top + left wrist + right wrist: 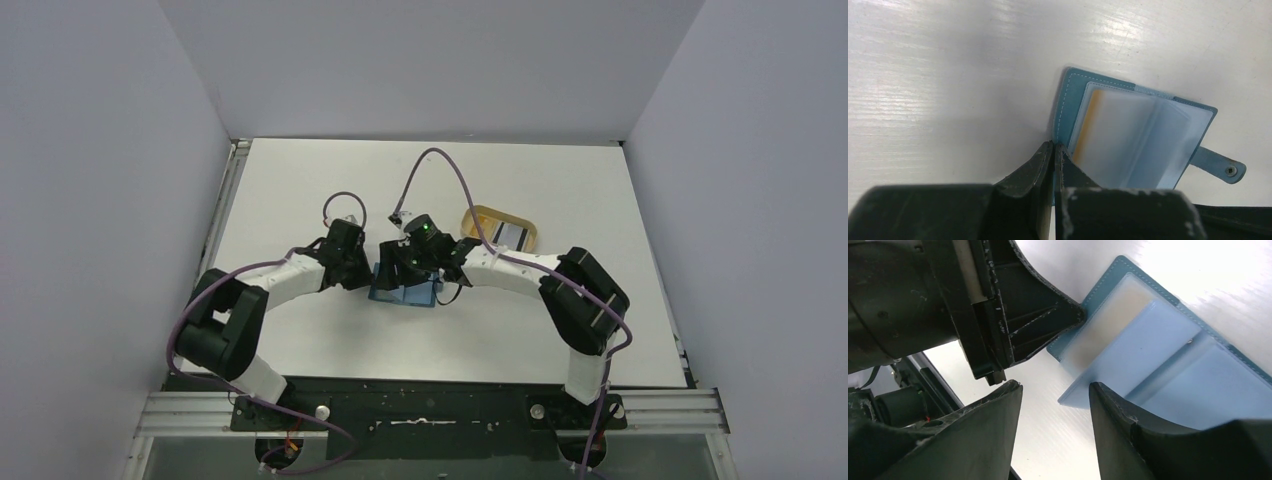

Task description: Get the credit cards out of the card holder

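Left gripper (pixel 1054 146), clenched, seemingly pins the stitched teal card holder (pixel 1071 100); right gripper (pixel 1055 387) gapes by frosted sleeves (pixel 1148 345).

My bench (pixel 300 180) is just plain white, kinda streaky up close with some glare on it. The only extra thing sitting on it is a tan oval tray (pixel 476 214), toward the back and a bit right of centre. Pale walls (pixel 100 150) box it in on three sides. An aluminium rail (pixel 680 405) runs along the near edge, with a black plate (pixel 430 412) in the middle.
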`<state>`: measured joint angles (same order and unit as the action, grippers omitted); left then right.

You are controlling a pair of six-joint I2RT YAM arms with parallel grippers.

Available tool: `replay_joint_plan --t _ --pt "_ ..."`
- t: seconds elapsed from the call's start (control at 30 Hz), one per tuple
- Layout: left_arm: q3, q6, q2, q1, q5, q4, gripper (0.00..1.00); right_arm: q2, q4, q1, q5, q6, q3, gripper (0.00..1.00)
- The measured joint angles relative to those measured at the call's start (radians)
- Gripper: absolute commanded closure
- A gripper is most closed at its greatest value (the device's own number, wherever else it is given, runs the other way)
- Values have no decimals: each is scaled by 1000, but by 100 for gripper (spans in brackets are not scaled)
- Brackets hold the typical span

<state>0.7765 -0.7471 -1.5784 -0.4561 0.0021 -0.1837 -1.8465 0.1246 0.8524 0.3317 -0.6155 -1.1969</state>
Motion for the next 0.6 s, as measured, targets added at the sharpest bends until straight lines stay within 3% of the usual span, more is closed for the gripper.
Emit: replay_joint_plan --t 0.33,0.6 --pt "9 9 79 6 17 -78 100 16 -42 -8 10 1 74 48" --pt "54 27 128 6 21 -129 100 179 26 -26 -148 32 123 48"
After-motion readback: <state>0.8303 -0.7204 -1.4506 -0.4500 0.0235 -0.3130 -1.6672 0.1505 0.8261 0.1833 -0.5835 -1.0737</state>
